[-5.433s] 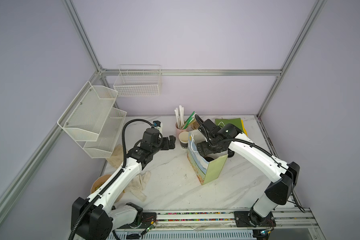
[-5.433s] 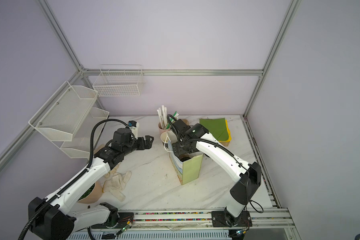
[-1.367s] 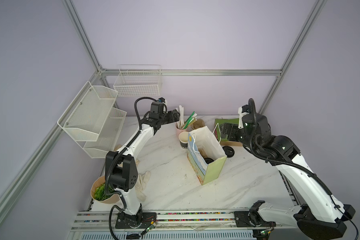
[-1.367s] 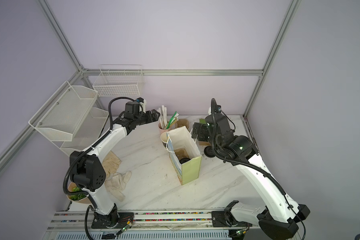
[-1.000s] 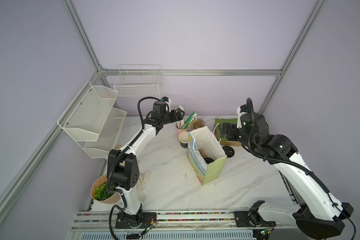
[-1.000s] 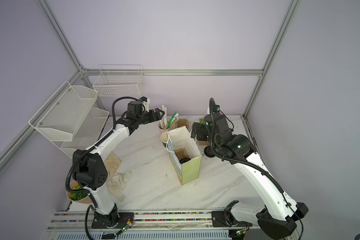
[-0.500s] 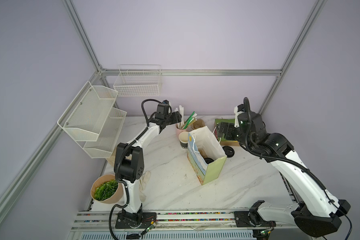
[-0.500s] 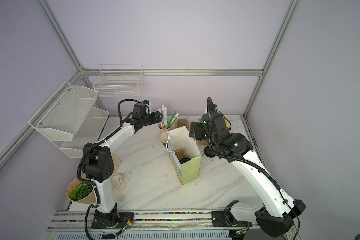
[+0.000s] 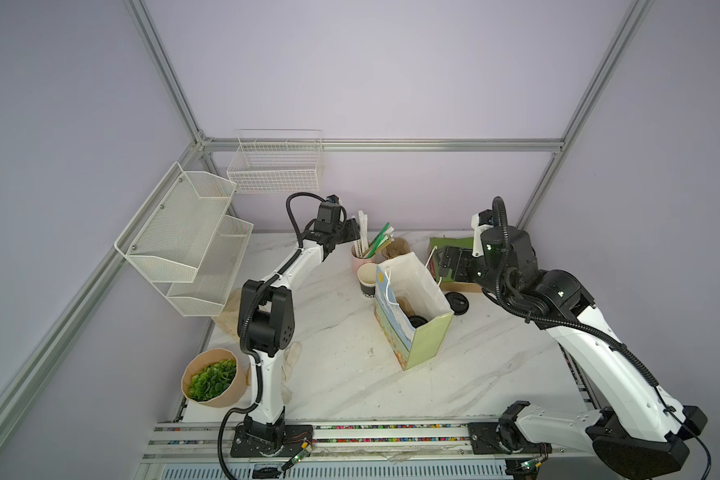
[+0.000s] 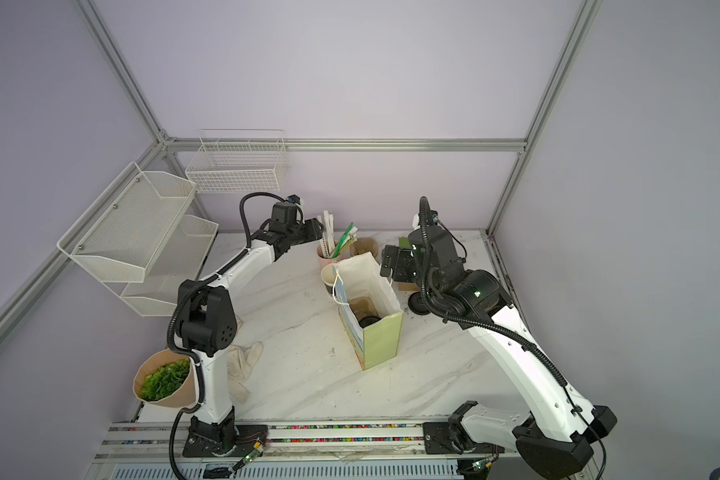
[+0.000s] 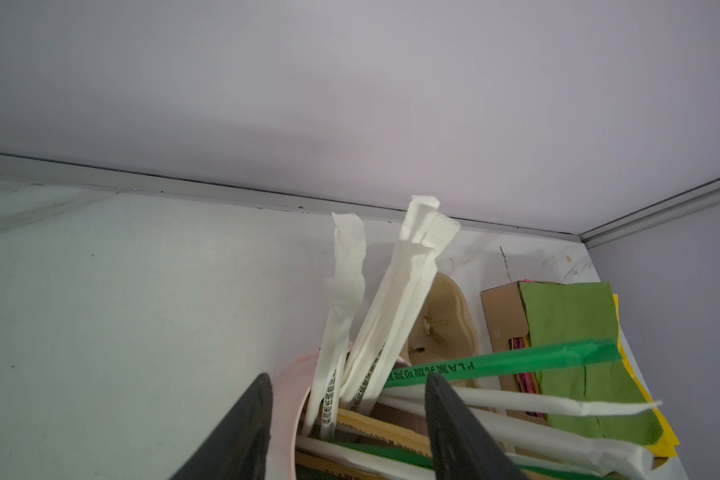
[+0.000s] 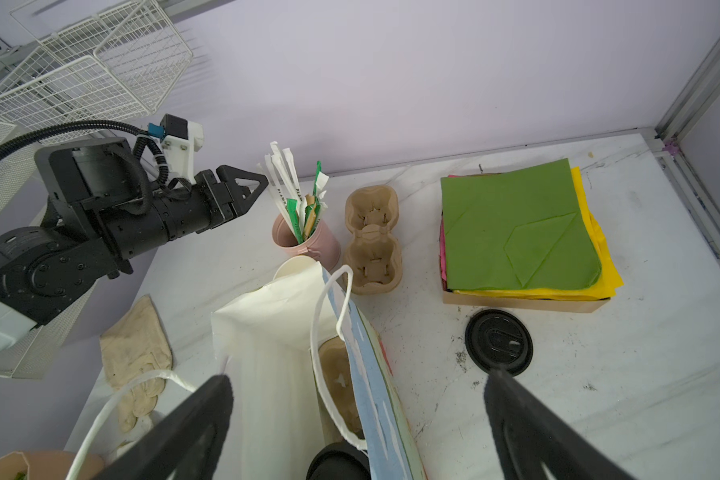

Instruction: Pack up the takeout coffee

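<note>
Takeout coffee [image 9: 417, 321] stands inside the paper bag [image 9: 427, 338] near the middle of the desk [image 9: 341, 382]. In both top views only its round black lid shows, low in the bag beside a brown pulp tray [image 10: 362, 306]. The bag is upright with its mouth open and its white cord handles loose. The left claw [image 9: 352, 235] hangs at the back of the desk, level with the tops of the wrapped straws [image 11: 395, 299] that stand in the pink cup [image 9: 360, 261]. In the left wrist view its two dark fingers [image 11: 258, 419] are parted, with the white straws rising between them and neither finger pressed on them. The right claw [image 9: 445, 266] hovers above the far right edge of the bag, spread wide and holding nothing; the right wrist view looks down between its fingers [image 12: 202, 415] onto the bag's rim. A lidless white cup [image 9: 366, 281] sits just behind the bag, next to the pink cup. A loose black lid [image 12: 498, 343] lies flat on the desk to the right of the bag, in front of a stack of green paper [image 12: 512, 224] in a shallow cardboard box.
</note>
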{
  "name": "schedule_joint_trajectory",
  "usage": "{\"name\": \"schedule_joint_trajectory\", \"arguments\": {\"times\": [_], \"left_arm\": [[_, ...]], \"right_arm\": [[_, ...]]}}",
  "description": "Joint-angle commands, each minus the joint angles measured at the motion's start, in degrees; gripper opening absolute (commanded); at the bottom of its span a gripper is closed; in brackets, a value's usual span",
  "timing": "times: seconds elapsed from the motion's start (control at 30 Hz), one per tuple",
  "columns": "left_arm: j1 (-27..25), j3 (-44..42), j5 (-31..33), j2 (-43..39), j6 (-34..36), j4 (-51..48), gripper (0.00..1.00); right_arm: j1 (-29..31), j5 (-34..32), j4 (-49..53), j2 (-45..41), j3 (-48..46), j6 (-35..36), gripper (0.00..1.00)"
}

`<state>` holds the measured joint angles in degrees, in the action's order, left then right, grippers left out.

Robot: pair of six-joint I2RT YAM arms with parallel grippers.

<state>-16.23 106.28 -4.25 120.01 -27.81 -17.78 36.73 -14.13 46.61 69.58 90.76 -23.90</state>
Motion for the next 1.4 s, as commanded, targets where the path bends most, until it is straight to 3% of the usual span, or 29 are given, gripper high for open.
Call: {"name": "schedule_joint_trajectory", "arguments": {"times": [0.0,0.43,0.73,1.03,1.37], "left_arm": [[0.23,7.24,0.76,0.10,1.02,0.04,0.58],[0.06,15.09,1.61,5.04,1.79,-3.30,0.38],[-0.03,17.20,3.02,7.12,2.59,-5.28,0.37],[-0.34,19.29,3.37,8.38,2.85,-6.29,0.18],[-0.53,20.76,3.56,8.09,2.85,-6.97,0.05]], "right_arm": [[-0.34,-0.37,-1.07,-1.10,-0.53,0.26,0.97],[-0.32,0.37,-1.26,-2.41,-1.07,0.08,0.97],[-0.34,0.81,-1.26,-2.87,-1.32,0.08,0.97],[-0.34,0.95,-1.26,-3.20,-1.71,0.08,0.97],[-0.34,0.96,-1.25,-3.57,-1.93,-0.18,0.97]]}}
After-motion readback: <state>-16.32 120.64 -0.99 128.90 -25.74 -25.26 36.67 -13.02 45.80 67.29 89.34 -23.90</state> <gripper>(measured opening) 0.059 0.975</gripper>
